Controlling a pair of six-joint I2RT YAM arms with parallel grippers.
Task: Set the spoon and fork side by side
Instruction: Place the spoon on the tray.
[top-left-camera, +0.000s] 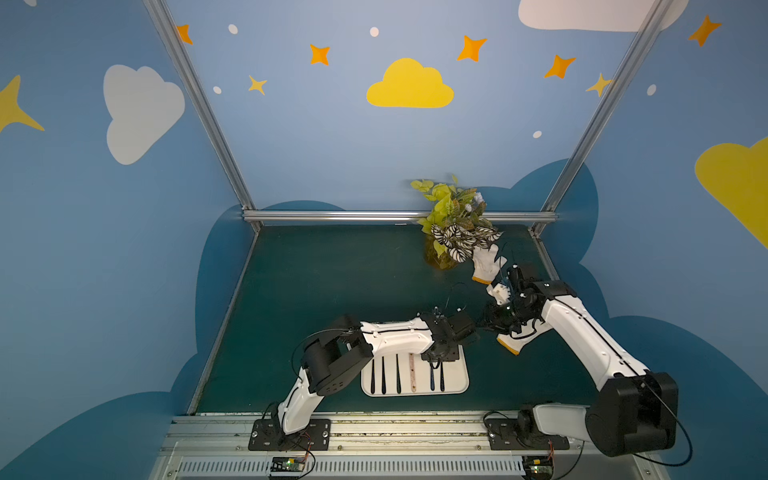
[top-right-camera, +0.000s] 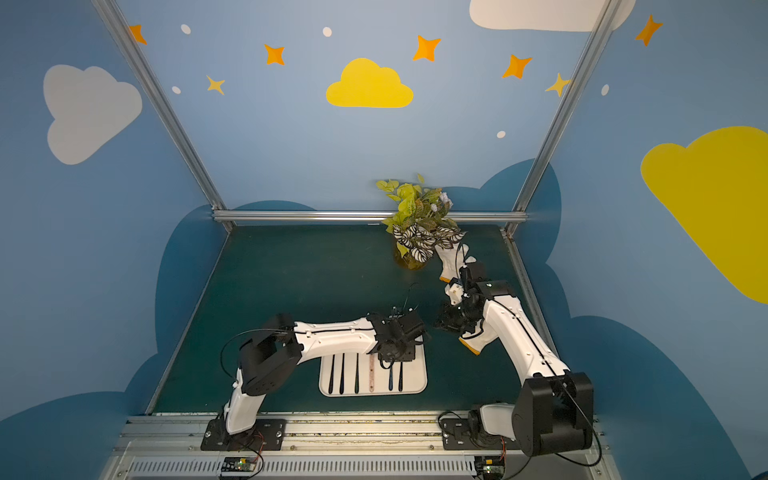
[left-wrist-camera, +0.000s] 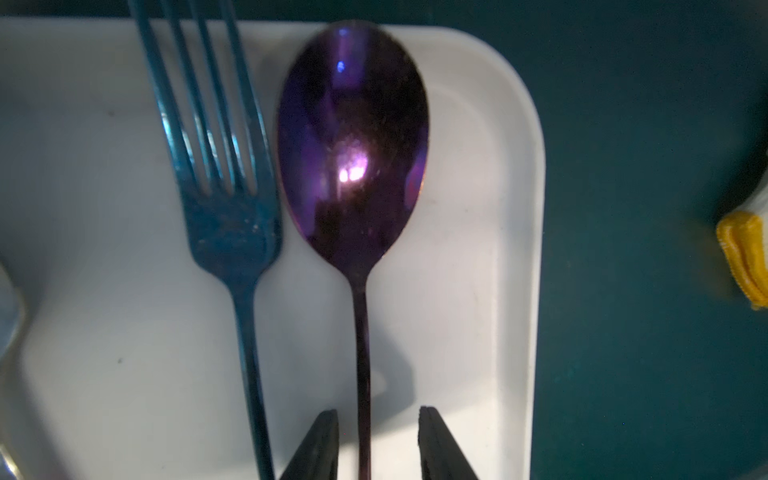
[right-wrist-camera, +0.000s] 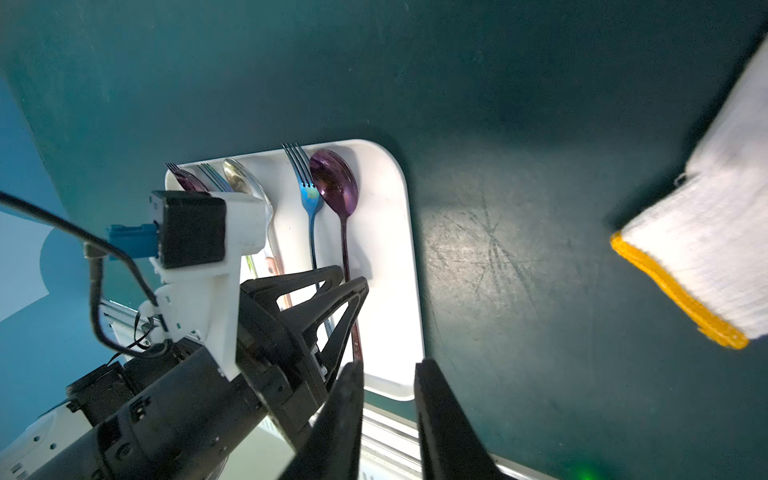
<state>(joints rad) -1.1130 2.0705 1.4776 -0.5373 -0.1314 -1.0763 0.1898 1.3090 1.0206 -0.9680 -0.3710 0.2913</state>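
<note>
Left fingers (left-wrist-camera: 436, 449) flank spoon (left-wrist-camera: 353, 145) handle without touching, fork (left-wrist-camera: 232, 232) alongside.

A dark green tabletop (top-left-camera: 332, 291) carries a white rounded-corner plastic tray (top-left-camera: 458, 374) near its front edge and a leafy potted plant (top-left-camera: 451, 232) toward the back. A white knit glove with a yellow cuff (top-left-camera: 488, 262) lies just beside the plant, and a second white knit glove (right-wrist-camera: 706, 232) lies near the tray. On the tray, a blue metal fork (left-wrist-camera: 228, 224) and a purple metal spoon (left-wrist-camera: 353, 145) lie parallel, just beside each other.
</note>
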